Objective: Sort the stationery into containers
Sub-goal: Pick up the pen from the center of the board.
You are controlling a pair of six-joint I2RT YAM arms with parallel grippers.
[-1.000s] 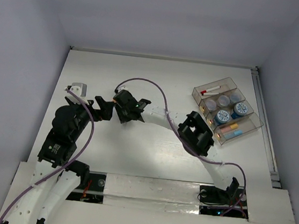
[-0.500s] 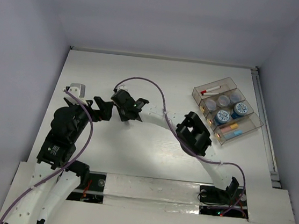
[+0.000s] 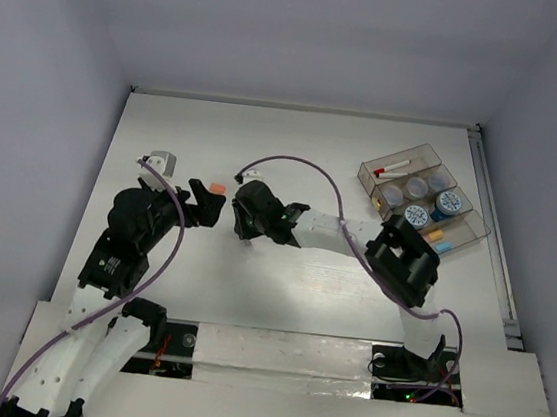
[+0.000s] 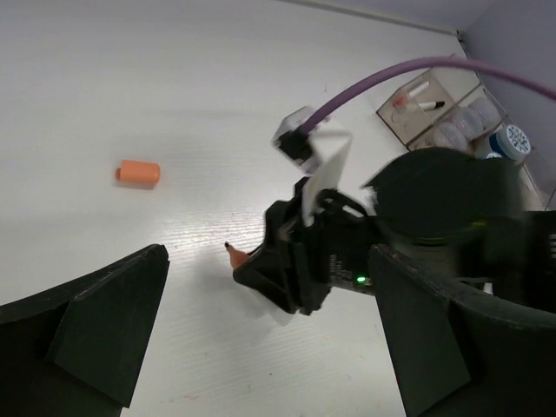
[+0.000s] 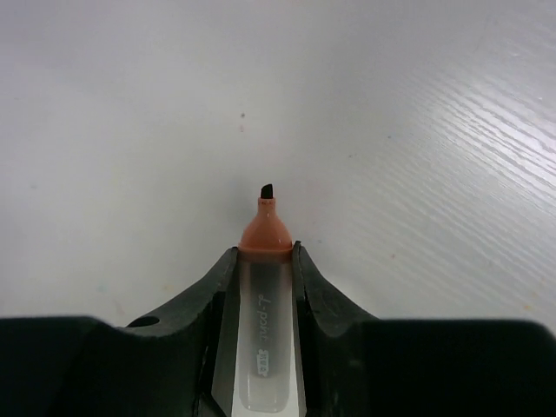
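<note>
The only lettering is on the clear barrel of the orange-tipped marker (image 5: 265,339), at the lower centre of the right wrist view. A short light line of characters runs lengthwise along the barrel. It looks like a letter, a dash and a short word, but it is too soft to read with certainty. Just below it sits a small white printed block, which is illegible. At the right of the top view, the blue-lidded jars (image 3: 415,216) carry a white pattern on their lids. No words can be made out there.
</note>
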